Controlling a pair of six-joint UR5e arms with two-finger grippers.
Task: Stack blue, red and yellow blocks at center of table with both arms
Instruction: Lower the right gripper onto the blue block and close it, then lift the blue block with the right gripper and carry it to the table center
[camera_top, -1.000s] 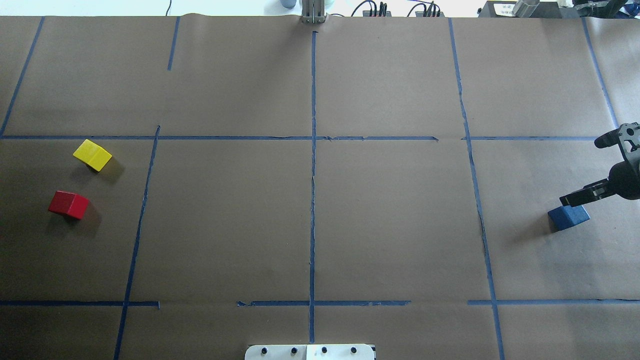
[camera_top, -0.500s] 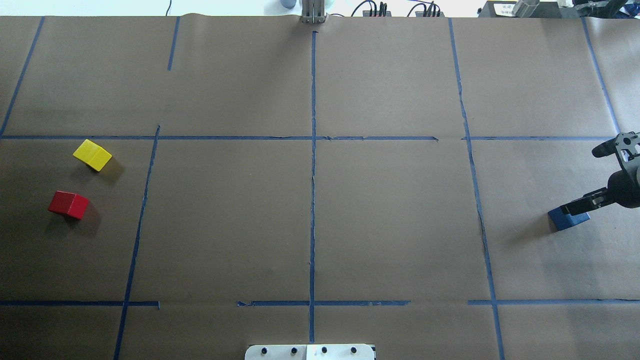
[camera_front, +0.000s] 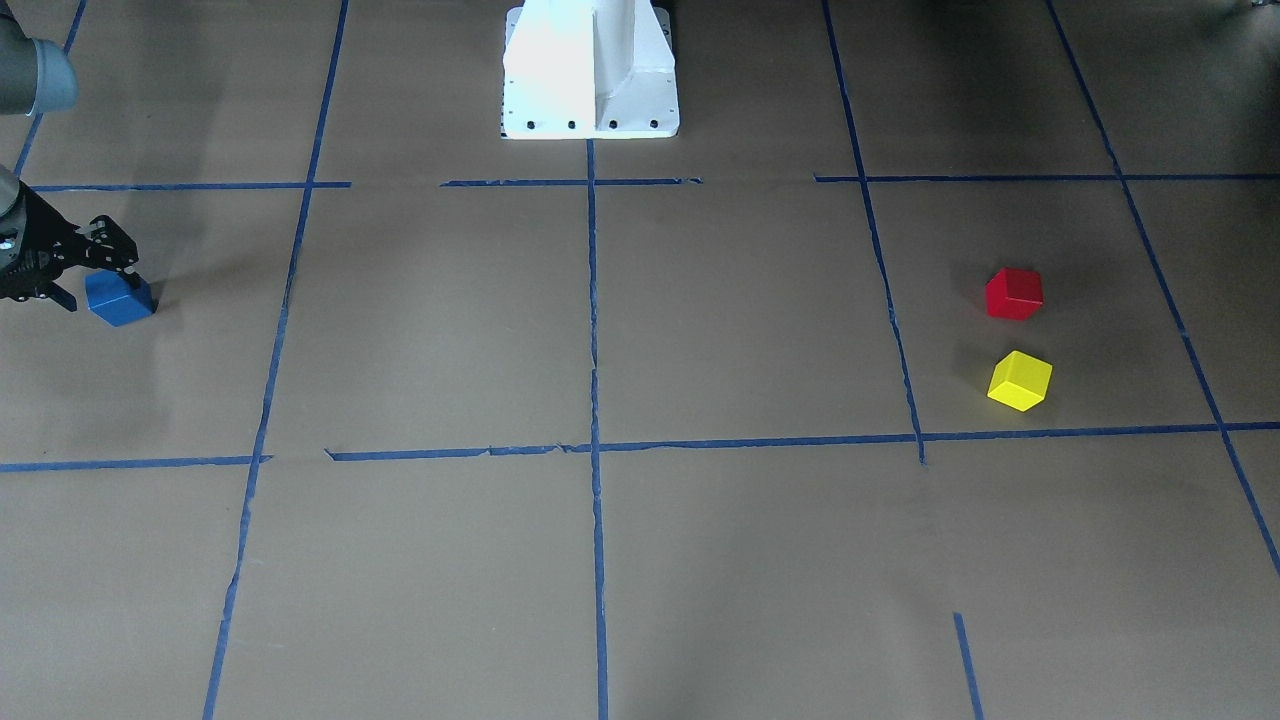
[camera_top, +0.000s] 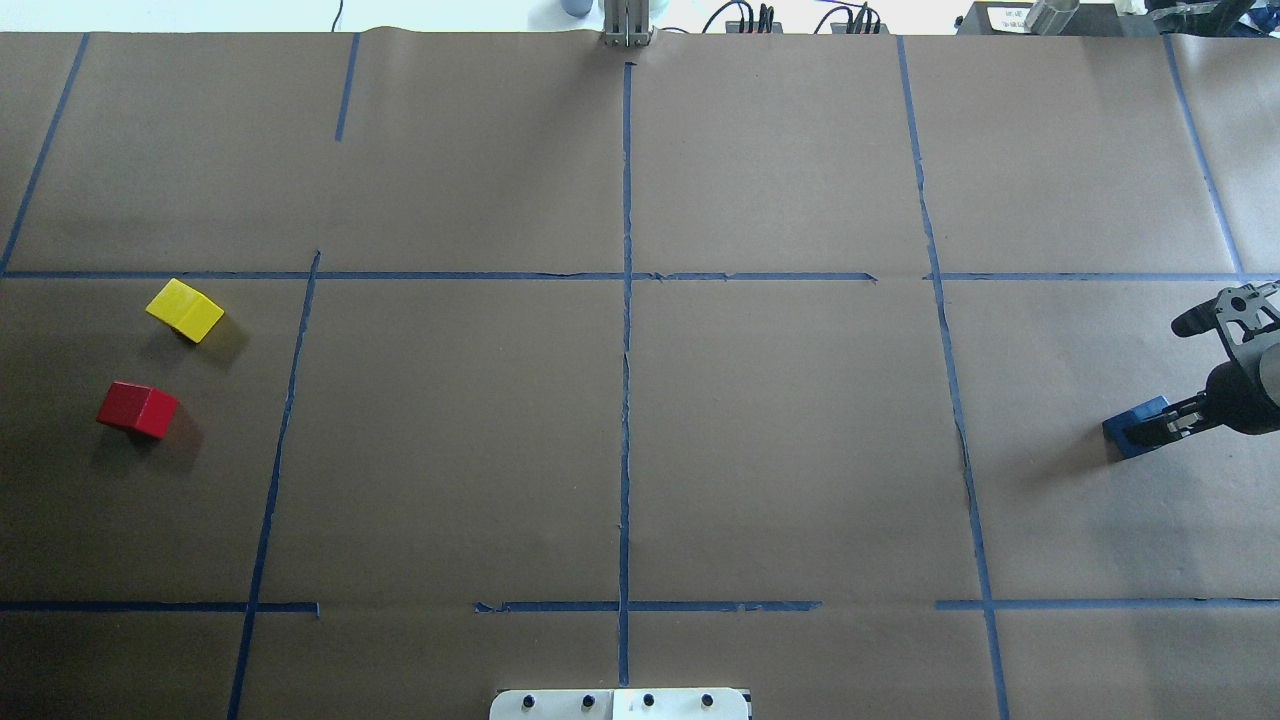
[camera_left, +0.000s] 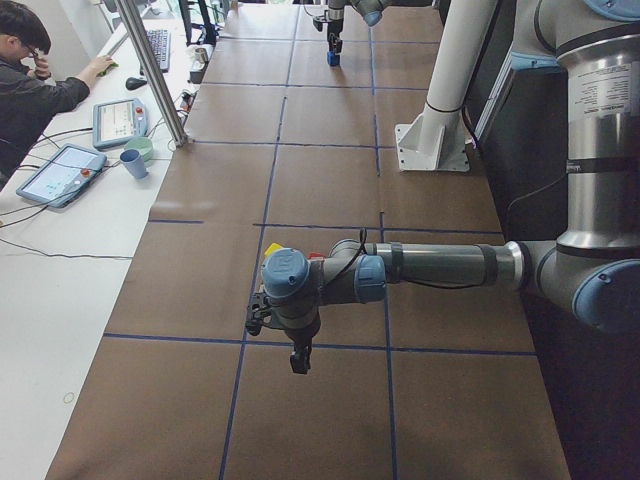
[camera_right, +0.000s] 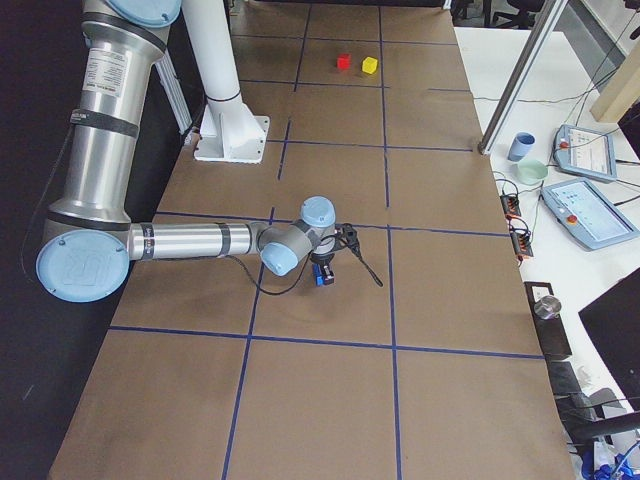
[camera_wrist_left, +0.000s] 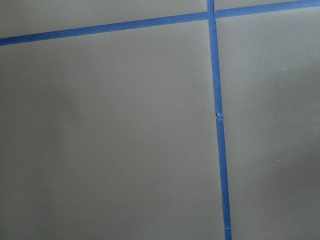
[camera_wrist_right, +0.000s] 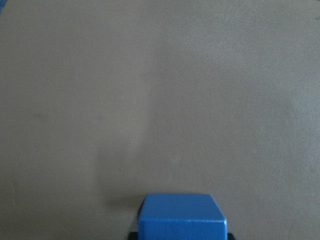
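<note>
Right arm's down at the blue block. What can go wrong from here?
1. The right pincer is low around the blue cube block, far from centre; whether it grips is unclear, so a lift could drop it.
2. The red cube block and yellow cube block sit close together; picking one may bump the other.

blue block (camera_wrist_right: 180, 217): cut by bottom edge | left claw (camera_left: 297, 360): open

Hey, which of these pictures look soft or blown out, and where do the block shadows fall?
Right wrist view: soft throughout, blue block cropped at the bottom edge. Overhead view: sharp; red block and yellow block throw shadows toward frame right. Front-facing view: white robot base washed out.
</note>
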